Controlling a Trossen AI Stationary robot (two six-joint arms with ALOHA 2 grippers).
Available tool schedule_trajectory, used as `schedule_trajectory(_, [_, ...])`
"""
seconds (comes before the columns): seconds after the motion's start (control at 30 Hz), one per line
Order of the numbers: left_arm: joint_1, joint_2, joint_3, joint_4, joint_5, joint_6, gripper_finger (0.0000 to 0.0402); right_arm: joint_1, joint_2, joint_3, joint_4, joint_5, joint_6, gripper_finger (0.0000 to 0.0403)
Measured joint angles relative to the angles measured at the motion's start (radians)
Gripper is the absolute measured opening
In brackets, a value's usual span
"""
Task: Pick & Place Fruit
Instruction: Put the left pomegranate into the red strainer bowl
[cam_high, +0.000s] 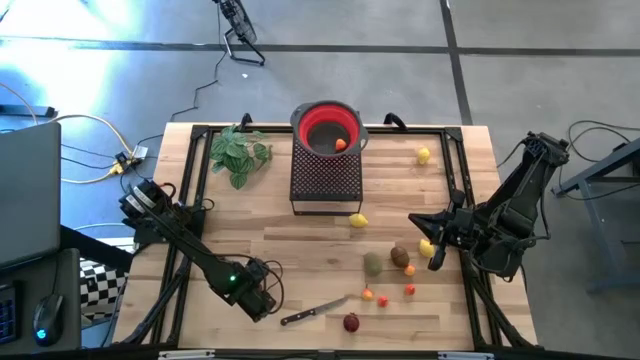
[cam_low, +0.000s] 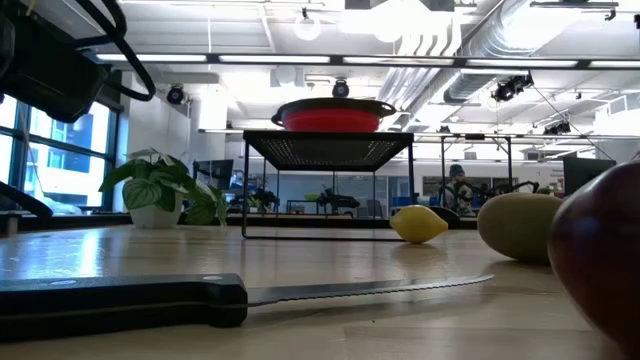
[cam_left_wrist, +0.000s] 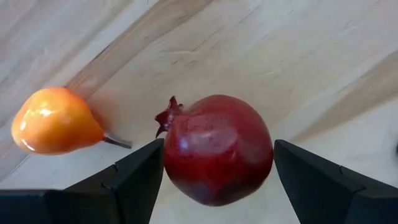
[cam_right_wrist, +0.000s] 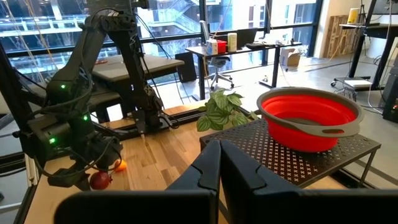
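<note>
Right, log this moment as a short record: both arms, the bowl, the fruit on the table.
left gripper: open, low near the table's front edge; its wrist view frames the dark red fruit between its fingers
right gripper: shut, holding nothing, at the table's right by a lemon
red bowl: on the black mesh stand, one small orange fruit inside
loose fruit: olive oval, brown oval, more lemons
other: knife, leafy sprig

You see a black-handled knife (cam_low: 200, 297) lying nearest, a lemon (cam_low: 418, 224) beyond it, and a red bowl (cam_low: 332, 115) atop a black mesh stand (cam_low: 328, 151).
</note>
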Motion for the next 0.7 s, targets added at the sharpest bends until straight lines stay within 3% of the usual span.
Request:
schedule_trajectory(0.23, [0.000, 0.000, 0.000, -0.001, -0.003, 0.001, 0.0287, 0.000, 0.000, 0.000, 0.000, 0.000, 0.000, 0.0003])
schedule_trajectory(0.53, [0.000, 0.000, 0.000, -0.001, -0.004, 0.003, 0.0224, 0.000, 0.000, 0.000, 0.000, 0.000, 0.000, 0.0003])
schedule_trajectory(0.7, [0.000, 0.000, 0.000, -0.001, -0.006, 0.002, 0.0211, 0.000, 0.000, 0.000, 0.000, 0.000, 0.000, 0.0003])
